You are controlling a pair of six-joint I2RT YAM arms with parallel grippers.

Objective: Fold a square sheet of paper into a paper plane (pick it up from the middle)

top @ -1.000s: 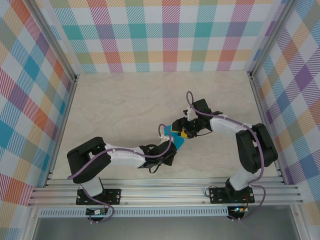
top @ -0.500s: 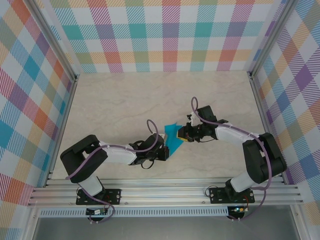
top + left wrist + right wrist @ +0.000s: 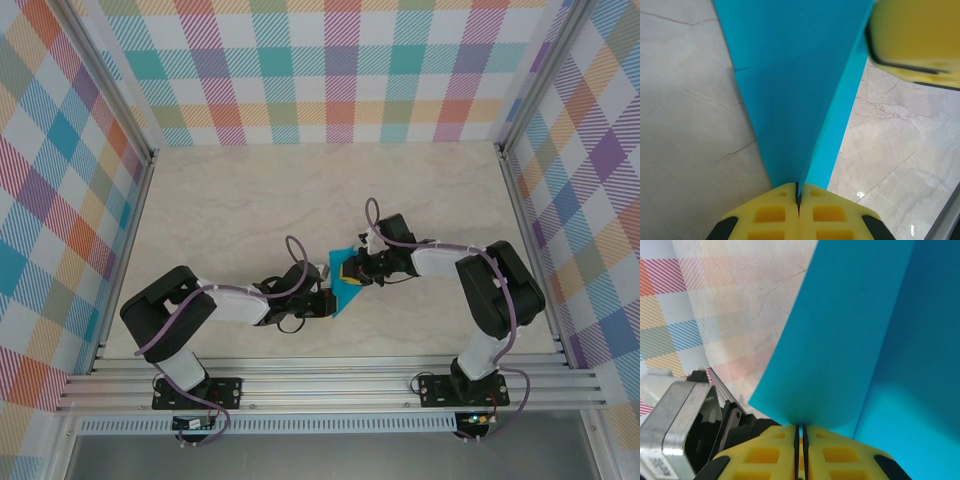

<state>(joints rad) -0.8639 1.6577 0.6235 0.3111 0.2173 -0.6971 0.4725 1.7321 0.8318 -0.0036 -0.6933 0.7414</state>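
While both arms are meeting near counter (image 3: 230, 210) centre, slightly toward near edge, folded teal paper (image 3: 346, 291) is stretching between them; left pincer (image 3: 324, 300) is clenching paper's narrow creased end, pads pressing together; right pincer (image 3: 352, 270) is clamping paper's opposite edge, yellow pads nearly touching.

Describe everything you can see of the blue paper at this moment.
The paper is thin, plain teal-blue and matte, folded into two panels along a straight crease. Both grippers hold it. The left gripper is shut on it where the crease ends, and the right gripper pinches another edge.
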